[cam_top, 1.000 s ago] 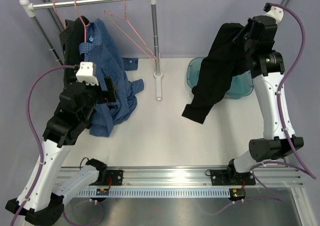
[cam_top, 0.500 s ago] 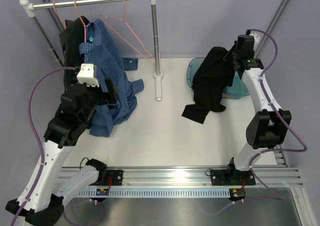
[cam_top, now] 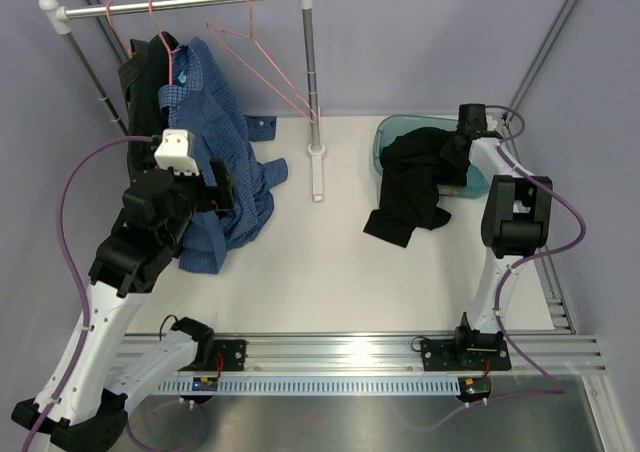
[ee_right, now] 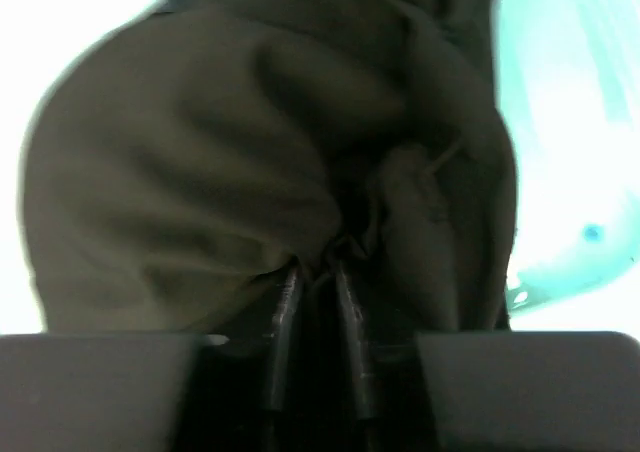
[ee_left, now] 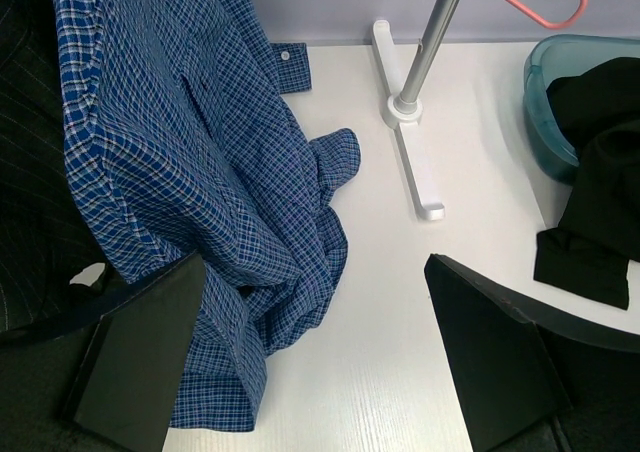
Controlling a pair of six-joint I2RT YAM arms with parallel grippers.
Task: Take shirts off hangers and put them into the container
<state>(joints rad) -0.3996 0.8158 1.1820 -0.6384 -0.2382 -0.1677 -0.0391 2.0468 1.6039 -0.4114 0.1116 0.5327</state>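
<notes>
A black shirt (cam_top: pixel 415 177) lies half in the teal container (cam_top: pixel 398 127), its lower part draped over the near rim onto the table. My right gripper (cam_top: pixel 457 144) is down in the container; in the right wrist view its jaws (ee_right: pixel 318 262) stand a narrow gap apart with a fold of the black shirt (ee_right: pixel 250 152) between them. The blue checked shirt (cam_top: pixel 215 132) hangs from a pink hanger (cam_top: pixel 168 47), trailing onto the table. Beside it my left gripper (ee_left: pixel 320 352) is wide open and holds nothing. Another dark shirt (cam_top: pixel 140 72) hangs behind. One hanger (cam_top: pixel 270 67) hangs bare.
The white-and-silver rail (cam_top: pixel 180 5) spans the back left; its post (cam_top: pixel 312 72) and flat foot (cam_top: pixel 317 177) stand between the blue shirt and the container. A purple wall closes the back.
My right arm has come down from high above the table into the container, lowering the black shirt with it. Its jaws have parted slightly. The left arm has not moved.
</notes>
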